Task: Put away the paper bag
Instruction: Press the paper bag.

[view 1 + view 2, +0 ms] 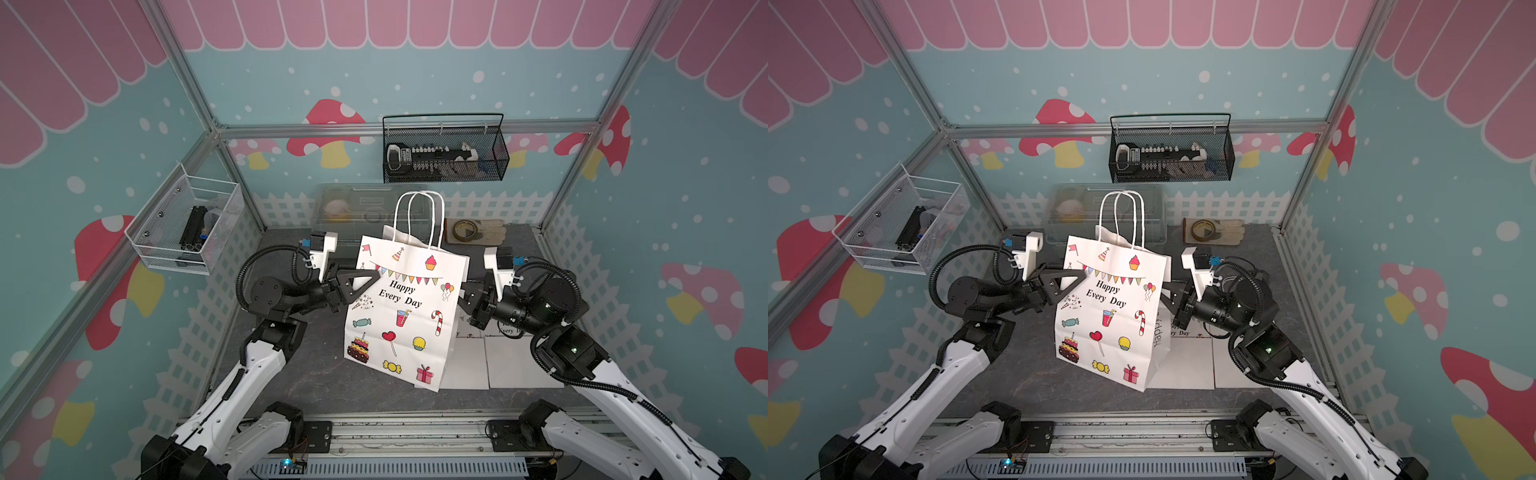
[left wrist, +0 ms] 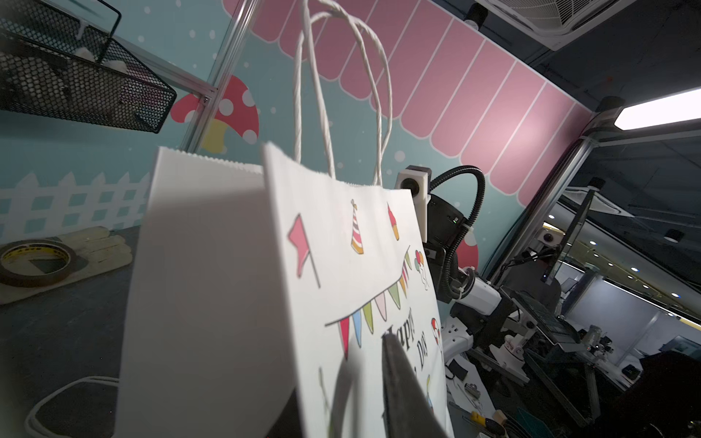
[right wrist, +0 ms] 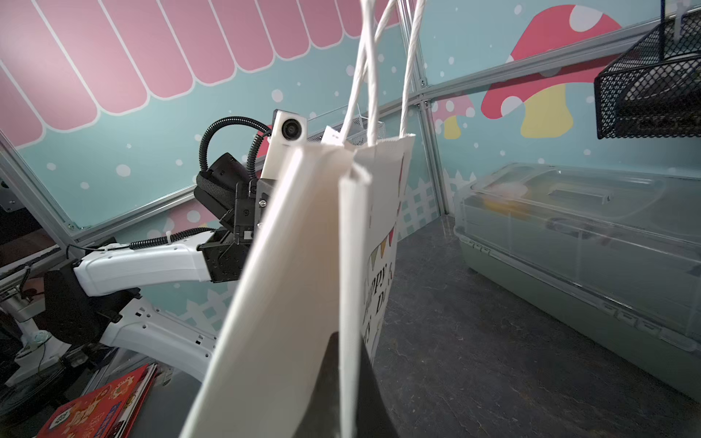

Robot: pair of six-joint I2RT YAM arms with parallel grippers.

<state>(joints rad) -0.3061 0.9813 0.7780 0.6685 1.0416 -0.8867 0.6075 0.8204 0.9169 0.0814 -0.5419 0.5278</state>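
Top views: paper bag (image 1: 403, 316) (image 1: 1108, 316) at mid-frame, upright and a little tilted, twin handles up, printed face towards the camera. It sits between the two arms over the dark table (image 1: 316, 374). Cannot tell if its base touches the table.

Left gripper (image 1: 372, 276) (image 1: 1077, 274) meets the bag's left edge, one finger lying across the printed face by the bunting. Right gripper (image 1: 463, 291) (image 1: 1165, 289) is at the bag's right edge, tips hidden behind the paper.

Flat white sheets (image 1: 498, 361) lie on the table at lower right of the bag. A tape roll (image 1: 465, 230) and a clear lidded box (image 1: 353, 203) are behind it. A black mesh basket (image 1: 444, 166) hangs on the back wall.

Left wrist view: a dark finger (image 2: 398, 379) lies over the printed face, the bag's corner fold beside it. The jaws straddle that corner; cannot tell whether they pinch it.

Right wrist view: the bag's side fold (image 3: 352, 265) runs down into the right gripper (image 3: 349, 379), whose jaws are pressed together on that fold.
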